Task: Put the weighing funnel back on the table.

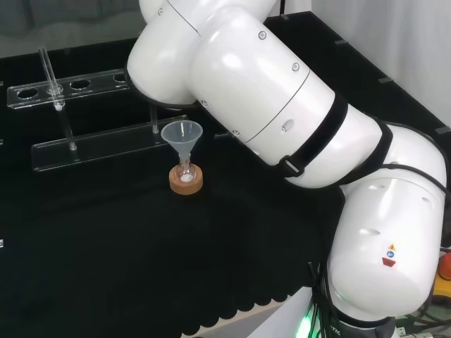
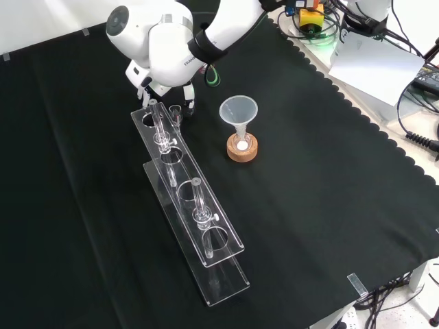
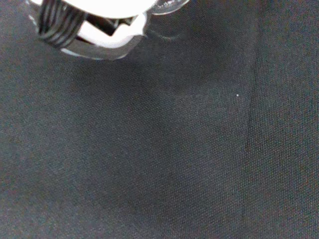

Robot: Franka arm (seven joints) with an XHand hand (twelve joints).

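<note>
Clear weighing funnel [image 2: 175,110], hard to make out, sits low over the black cloth [image 2: 329,171] beside the hand [image 2: 144,79], at the rack's [image 2: 184,175] far end in the front view. Whether the hand grips it cannot be told. The arm [image 2: 158,38] bends down from that view's top, left of the funnel [image 2: 239,113] on its cork ring [image 2: 242,151].

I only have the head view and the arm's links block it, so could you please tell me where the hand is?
Observer: In the front view the hand hangs at the far end of the clear rack, left of the funnel.
Operator: Is it near the cloth?
Observer: The wrist view shows the cloth close under the palm.
Operator: Is anything in it?
Observer: I cannot tell; the wrist view shows a clear edge beside the hand, too little to name.
</note>
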